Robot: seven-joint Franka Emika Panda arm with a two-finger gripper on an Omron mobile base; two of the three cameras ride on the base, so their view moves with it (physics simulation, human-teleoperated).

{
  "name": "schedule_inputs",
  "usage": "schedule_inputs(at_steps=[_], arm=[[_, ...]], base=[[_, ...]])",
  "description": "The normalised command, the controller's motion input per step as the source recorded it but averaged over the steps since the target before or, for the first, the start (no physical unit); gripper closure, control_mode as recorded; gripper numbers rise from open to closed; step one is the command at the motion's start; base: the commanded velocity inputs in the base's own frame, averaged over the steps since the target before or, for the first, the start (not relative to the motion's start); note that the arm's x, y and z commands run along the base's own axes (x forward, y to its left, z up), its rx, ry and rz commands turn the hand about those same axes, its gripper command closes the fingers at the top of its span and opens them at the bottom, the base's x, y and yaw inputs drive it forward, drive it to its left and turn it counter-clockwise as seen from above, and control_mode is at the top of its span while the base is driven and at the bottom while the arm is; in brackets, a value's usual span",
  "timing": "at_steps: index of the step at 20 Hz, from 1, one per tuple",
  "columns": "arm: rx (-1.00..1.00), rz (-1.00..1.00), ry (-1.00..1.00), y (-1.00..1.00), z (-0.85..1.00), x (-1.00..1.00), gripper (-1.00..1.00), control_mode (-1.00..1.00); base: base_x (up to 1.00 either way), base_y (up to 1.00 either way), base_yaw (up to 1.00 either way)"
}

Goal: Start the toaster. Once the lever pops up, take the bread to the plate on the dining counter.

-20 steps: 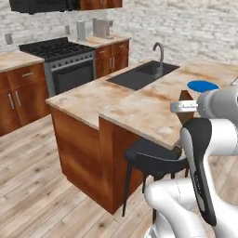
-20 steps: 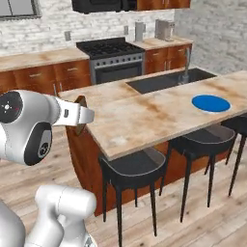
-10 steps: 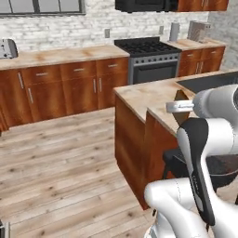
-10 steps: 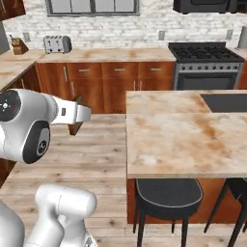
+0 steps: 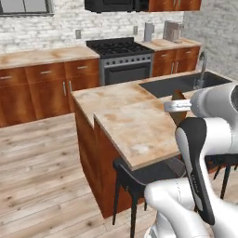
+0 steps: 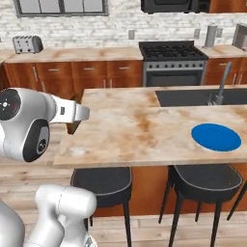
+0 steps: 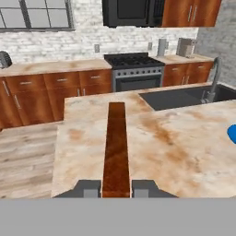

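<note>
I have the gripper [image 7: 116, 188] clamped on the bread [image 7: 115, 147], held edge-on over the table [image 6: 144, 130], with the blue plate [image 6: 216, 136] lying well off to its right.

A home kitchen — open-plan, with an island for eating.

Ahead of the hand runs a marble-look dining counter [image 6: 144, 130] with 3 dark round stools [image 6: 101, 181] tucked under it and a sink [image 6: 198, 96] with a tall faucet [image 6: 219, 84] set in the slab beyond. Farther ahead, a black gas range [image 7: 133, 69] sits among red-brown wooden cabinets [image 6: 82, 75] against a white brick wall — a microwave [image 7: 131, 11] above it, a toaster [image 6: 26, 44] far to the hand's left, plank flooring [image 5: 42, 176] below.
</note>
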Motion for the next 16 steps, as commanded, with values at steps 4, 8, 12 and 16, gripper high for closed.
schedule_inputs(at_steps=[4, 8, 12, 16], arm=[[0.00, 0.00, 0.00, 0.00, 0.00, 0.00, 1.00, 1.00], [0.00, 0.00, 0.00, 0.00, 0.00, 0.00, 1.00, 1.00], [0.00, 0.00, 0.00, 0.00, 0.00, 0.00, 1.00, 1.00], [0.00, 0.00, 0.00, 0.00, 0.00, 0.00, 1.00, 1.00]], base=[[0.20, -1.00, -0.06], [0.25, -1.00, 0.02], [0.17, -1.00, 0.09], [0.00, -0.89, 0.20]])
